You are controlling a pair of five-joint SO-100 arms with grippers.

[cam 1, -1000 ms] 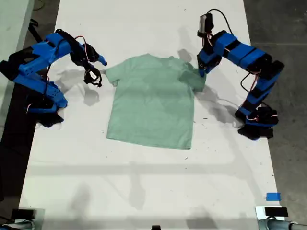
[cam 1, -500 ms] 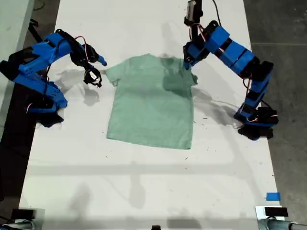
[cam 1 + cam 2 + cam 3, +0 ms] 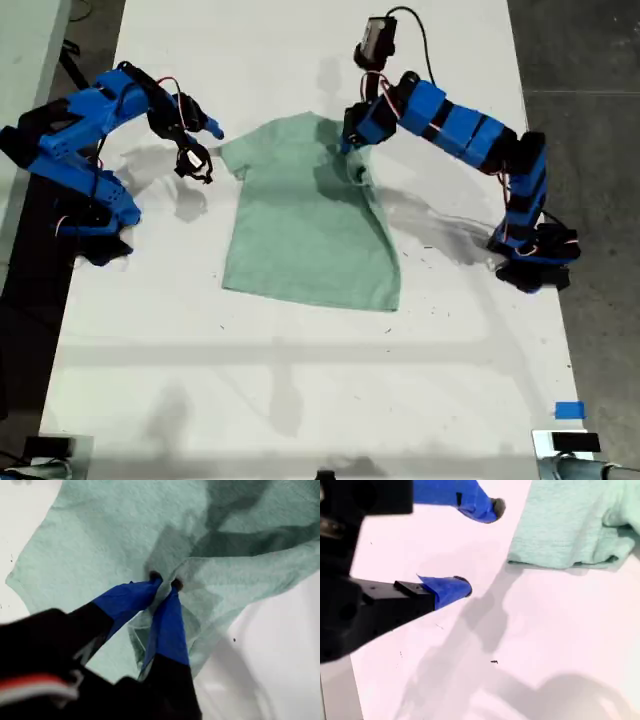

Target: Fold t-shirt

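the t-shirt [image 3: 310, 225] lies on the white table [image 3: 300, 400], about midway between my two arms and toward the far end as the exterior view shows it. most of its body is flat and single-layered. only the sleeve and shoulder on the exterior view's right are raised off the table and drawn in over the chest, so that edge now runs on a slant down to the hem.

my first gripper [image 3: 165, 584] is closed on a pinch of that gathered cloth, its two blue fingertips [image 3: 131, 596] pressed together with fabric bunched between them. in the exterior view it sits over the upper chest [image 3: 350, 145], just beside the collar.

my second gripper [image 3: 479, 545] stands wide apart and holds nothing. it hangs over bare table just beside the other sleeve [image 3: 570, 525], not touching it; in the exterior view it is at the shirt's left [image 3: 196, 160].

progress, as i judge it: the first fold is under way but not laid down. the carried sleeve is not yet flat, the opposite sleeve is untouched, and the hem has not been brought up toward the collar. most of the folding is left to do.
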